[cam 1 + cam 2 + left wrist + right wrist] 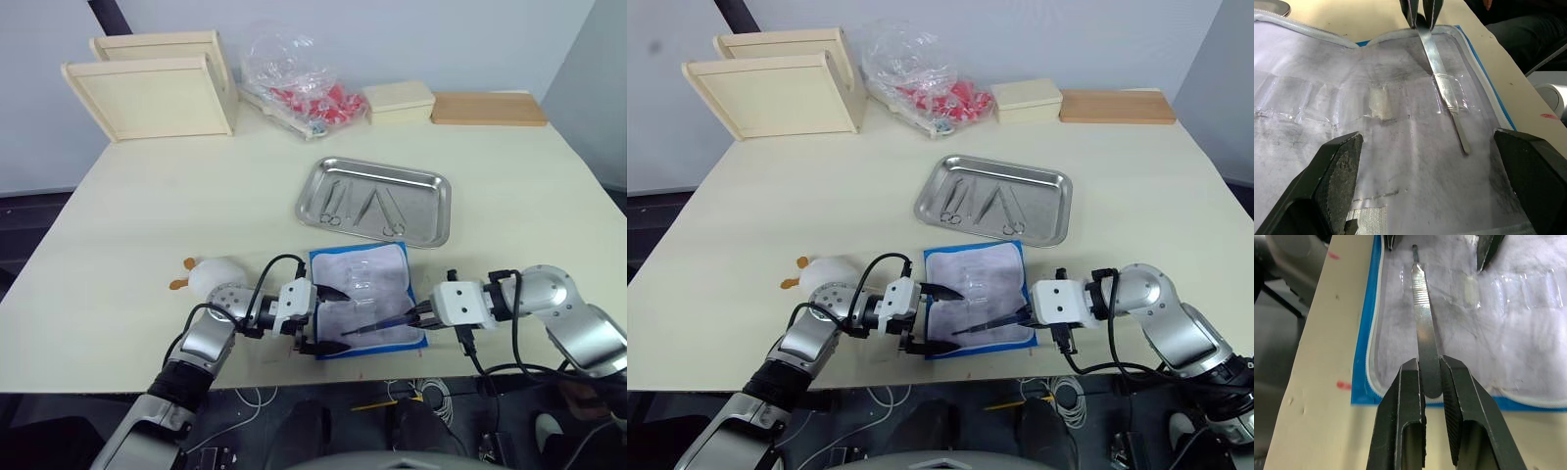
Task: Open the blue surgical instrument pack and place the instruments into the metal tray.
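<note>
right wrist view shows the right gripper (1431, 377) clamped on a flat instrument (1422, 318) over the open pack (367, 299) near the tray (431, 230), left gripper (1432, 169) spread wide.

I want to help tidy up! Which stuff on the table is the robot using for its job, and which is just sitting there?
Using:
blue pack, opened
metal tray with instruments
flat metal tool, pinched by right gripper
left gripper, open at the pack

Just sitting:
wooden trays
plastic bag
pale box
wooden board
duck toy
</note>
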You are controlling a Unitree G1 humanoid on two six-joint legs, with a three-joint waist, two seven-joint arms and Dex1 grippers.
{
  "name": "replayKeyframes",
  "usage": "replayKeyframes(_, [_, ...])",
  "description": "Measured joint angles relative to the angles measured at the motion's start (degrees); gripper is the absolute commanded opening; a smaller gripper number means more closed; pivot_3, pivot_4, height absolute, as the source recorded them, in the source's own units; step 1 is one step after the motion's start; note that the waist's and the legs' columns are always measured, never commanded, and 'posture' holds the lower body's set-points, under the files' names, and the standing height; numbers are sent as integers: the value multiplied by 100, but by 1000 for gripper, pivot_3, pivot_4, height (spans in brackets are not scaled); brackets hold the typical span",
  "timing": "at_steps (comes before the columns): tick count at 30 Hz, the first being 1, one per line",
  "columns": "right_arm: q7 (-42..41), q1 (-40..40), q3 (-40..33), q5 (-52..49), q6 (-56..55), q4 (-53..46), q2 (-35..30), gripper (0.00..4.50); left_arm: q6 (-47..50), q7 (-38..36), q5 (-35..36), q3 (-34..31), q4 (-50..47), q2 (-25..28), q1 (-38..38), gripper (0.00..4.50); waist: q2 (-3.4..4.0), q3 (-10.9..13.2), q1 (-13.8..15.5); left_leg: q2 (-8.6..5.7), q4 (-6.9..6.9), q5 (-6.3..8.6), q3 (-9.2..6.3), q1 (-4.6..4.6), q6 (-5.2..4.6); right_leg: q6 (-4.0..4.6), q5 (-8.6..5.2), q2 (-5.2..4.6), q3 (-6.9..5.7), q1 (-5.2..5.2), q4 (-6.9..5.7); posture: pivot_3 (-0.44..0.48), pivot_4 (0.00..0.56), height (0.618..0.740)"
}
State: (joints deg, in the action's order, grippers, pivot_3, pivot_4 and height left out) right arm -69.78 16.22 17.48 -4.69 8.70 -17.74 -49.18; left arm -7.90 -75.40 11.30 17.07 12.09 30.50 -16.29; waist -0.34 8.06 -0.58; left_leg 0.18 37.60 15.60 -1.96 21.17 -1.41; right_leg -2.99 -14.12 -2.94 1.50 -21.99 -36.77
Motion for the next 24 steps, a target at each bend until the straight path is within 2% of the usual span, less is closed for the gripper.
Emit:
replayKeyframes(17, [-283, -178, -711, -242, -82, -165, -874, 11, -21, -37, 0, 6, 53, -23, -38, 4500, 0, 3, 8, 1, 0, 0, 1, 1, 0, 0, -1, -4, -2, 0, 2, 0, 150, 740])
replayKeyframes(18, [-399, -205, -884, -319, -155, -155, -1104, 11, -28, -38, 0, 9, 53, -38, -38, 4500, 1, 4, 12, 1, 0, 0, 1, 2, 0, -1, -1, -5, -2, 0, 4, 0, 150, 740])
replayKeyframes(24, [-467, -266, -1339, -509, -263, -74, -1230, 11, -34, -41, 0, 10, 65, -45, -45, 4500, 0, 5, 18, 0, 0, 0, 1, 4, 0, 8, -6, -8, -3, 0, 6, 0, 150, 740])
